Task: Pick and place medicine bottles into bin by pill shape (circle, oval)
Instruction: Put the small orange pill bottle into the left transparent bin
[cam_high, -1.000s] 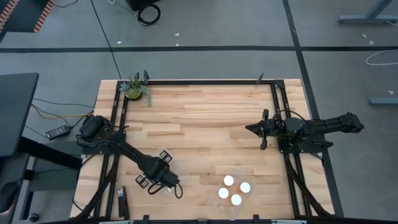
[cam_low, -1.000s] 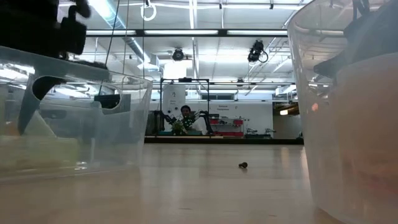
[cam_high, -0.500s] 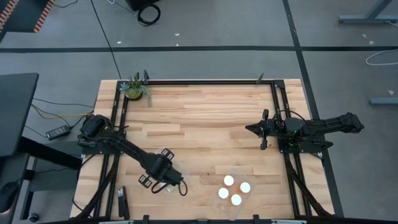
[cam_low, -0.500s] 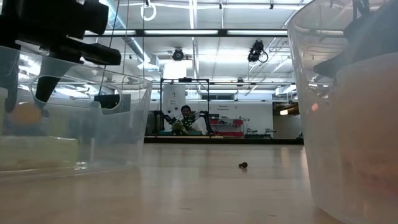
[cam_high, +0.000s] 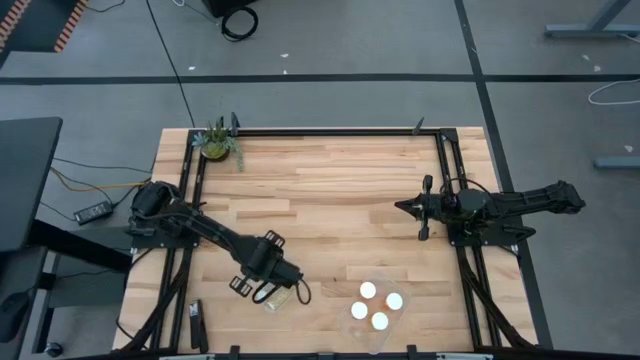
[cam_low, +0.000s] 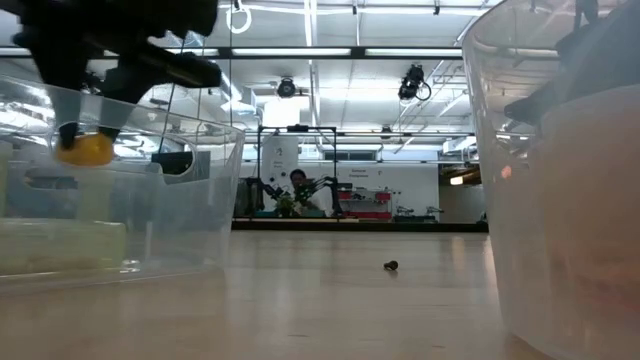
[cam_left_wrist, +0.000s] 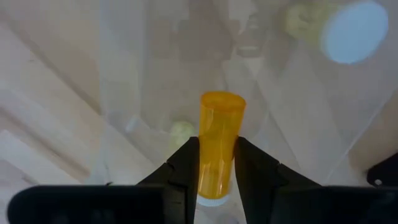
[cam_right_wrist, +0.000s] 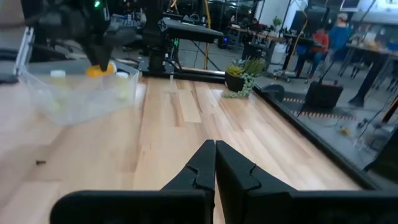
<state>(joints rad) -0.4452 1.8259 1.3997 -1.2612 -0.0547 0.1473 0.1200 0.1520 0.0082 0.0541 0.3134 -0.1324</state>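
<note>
My left gripper (cam_high: 272, 283) is shut on an amber medicine bottle (cam_left_wrist: 220, 142) over the left clear tub (cam_high: 286, 301), which stands near the table's near edge. In the low view the bottle (cam_low: 84, 149) hangs at about rim height of that tub (cam_low: 150, 210). At least two white-capped bottles (cam_left_wrist: 353, 31) lie in the tub below. The right clear tub (cam_high: 376, 330) holds several white-capped bottles (cam_high: 369, 290). My right gripper (cam_high: 424, 208) is shut and empty, well clear, at mid-table on the right. My left gripper pinches the bottle's round amber side near the cap end (cam_left_wrist: 215, 180) between its two fingers (cam_left_wrist: 186, 167). The fingers come from above, pointing down across the bottle. The bottle is held roughly level between the fingers, lifted clear.
A green potted plant (cam_high: 216, 143) stands at the table's far left corner. A small dark speck (cam_low: 390, 265) lies on the wood between the tubs. A black frame rail (cam_high: 320, 131) runs along the table's far edge. People show in the room beyond the table.
My left gripper has gone up with the amber bottle, staying shut on it. In the low view the bottle now shows higher and farther right, near the left tub's rim height.
</note>
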